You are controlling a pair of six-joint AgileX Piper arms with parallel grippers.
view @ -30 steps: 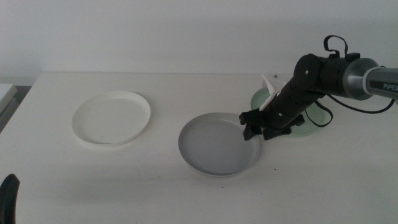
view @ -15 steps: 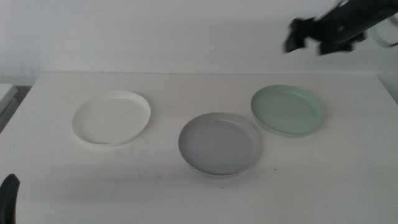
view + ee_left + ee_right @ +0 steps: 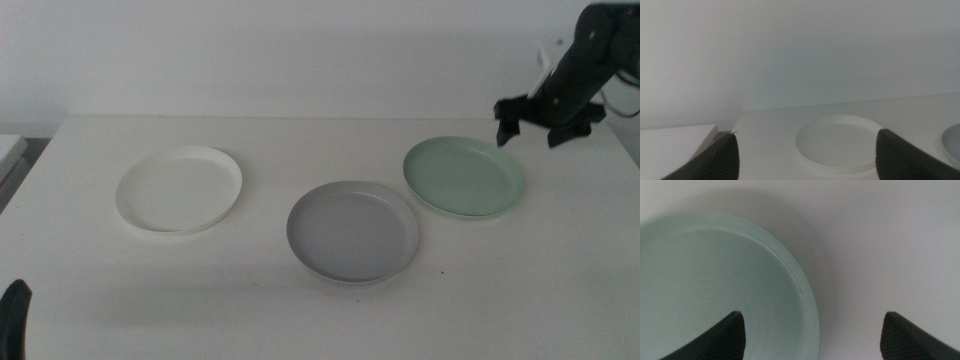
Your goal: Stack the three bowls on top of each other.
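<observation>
Bowls, three of them, lie apart on the table [image 3: 250,300] with nothing stacked yet. Nearest the lower edge of the middle view, at the bottom left corner, the left gripper [image 3: 14,318] waits with only a dark tip in frame; its wrist view shows its jaws spread wide and holding nothing, the white bowl beyond them. Next comes the grey bowl [image 3: 353,231], just below centre and right side up. Further back on the left sits the white bowl [image 3: 179,188], well apart from the grey one. At centre right the pale mint green bowl [image 3: 464,176] rests close to the grey bowl's upper right rim, though a thin gap seems to separate them. Furthest back, at the upper right, the right gripper [image 3: 528,118] hangs above the green bowl's far right rim, jaws wide apart and empty; its wrist view looks straight down on that rim [image 3: 807,315], which lies about midway between the jaws.

The rim is low and smooth, so a pinch taken off centre could slip, or tip the bowl and slide it into the grey one. A lift by one edge may also let the bowl swing and land crooked on its neighbour.

The table is plain matt white and uncluttered, its far edge against a bare pale wall; a second white surface [image 3: 10,150] shows at the far left edge.
</observation>
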